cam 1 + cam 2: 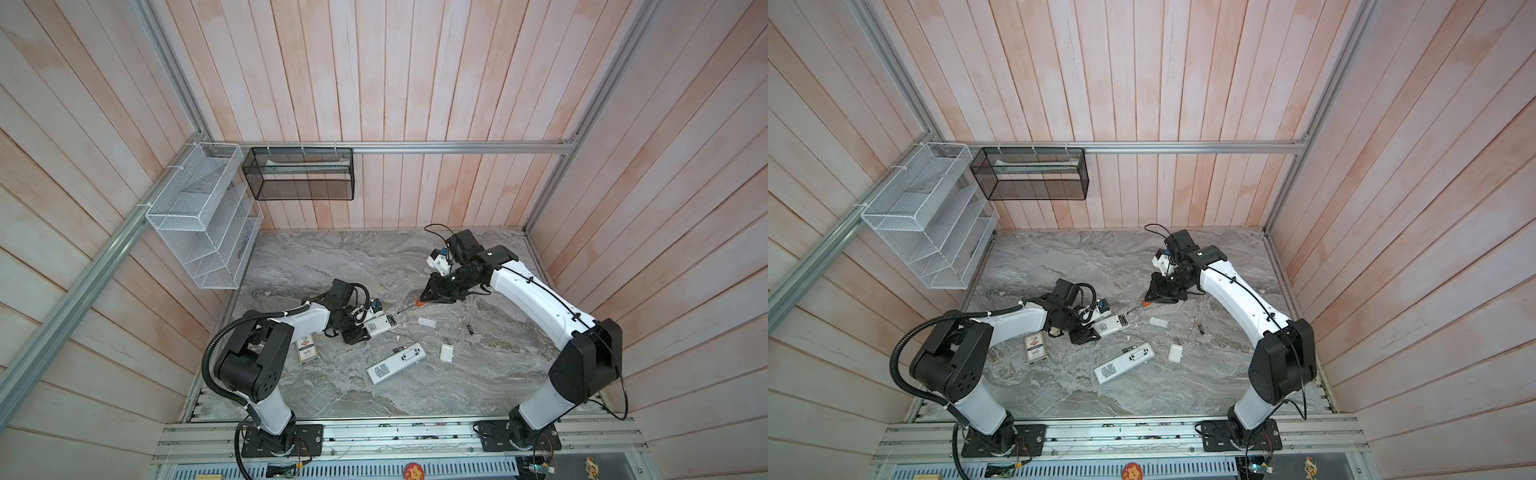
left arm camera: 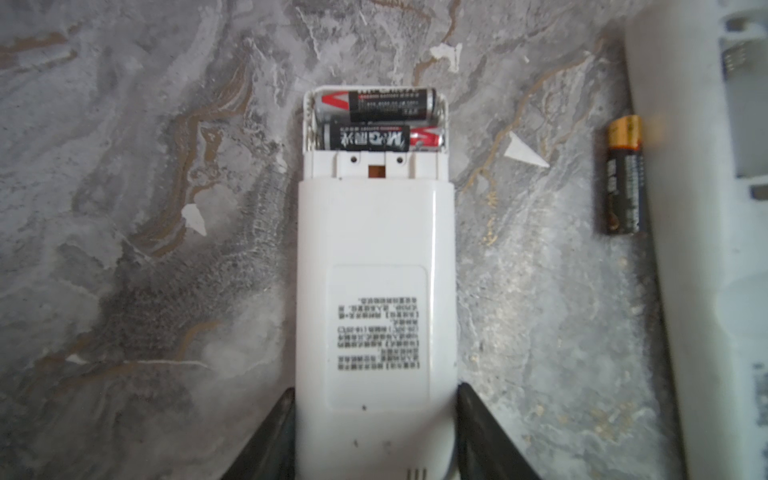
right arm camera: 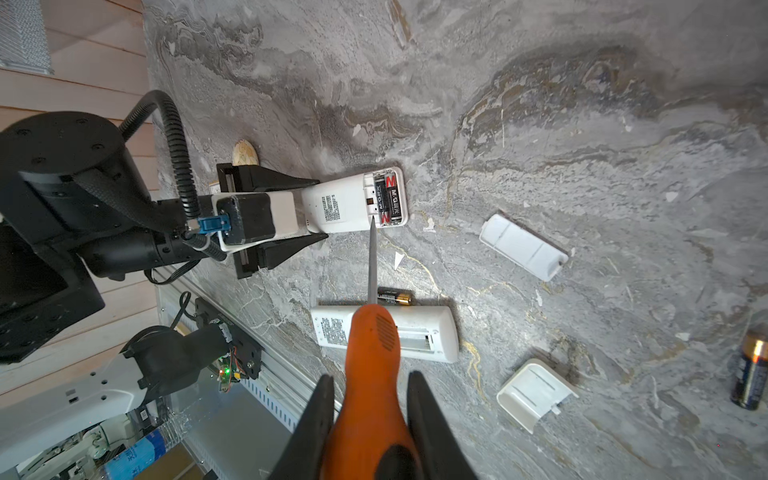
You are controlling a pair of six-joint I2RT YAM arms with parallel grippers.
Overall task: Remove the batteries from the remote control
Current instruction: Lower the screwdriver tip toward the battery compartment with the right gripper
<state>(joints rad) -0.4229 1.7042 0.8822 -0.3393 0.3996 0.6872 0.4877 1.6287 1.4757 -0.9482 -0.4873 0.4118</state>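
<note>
A white remote control [image 2: 374, 257] lies back up on the marble table, and my left gripper [image 2: 374, 392] is shut on its sides near one end. Its compartment at the far end is uncovered, with two black-and-red batteries [image 2: 376, 120] side by side in it. My right gripper [image 3: 370, 376] is shut on an orange-handled screwdriver [image 3: 374, 345]. The screwdriver's tip [image 3: 372, 220] is still in the air, short of that compartment. In both top views the held remote control [image 1: 382, 325] sits mid-table between the arms.
A second white remote [image 3: 419, 332] with an empty compartment lies nearer the front, a loose battery [image 3: 392, 297] beside it. Another battery [image 3: 752, 374] and two white covers [image 3: 521, 247] [image 3: 534, 392] lie to the right. A card box [image 1: 306, 351] is by the left arm.
</note>
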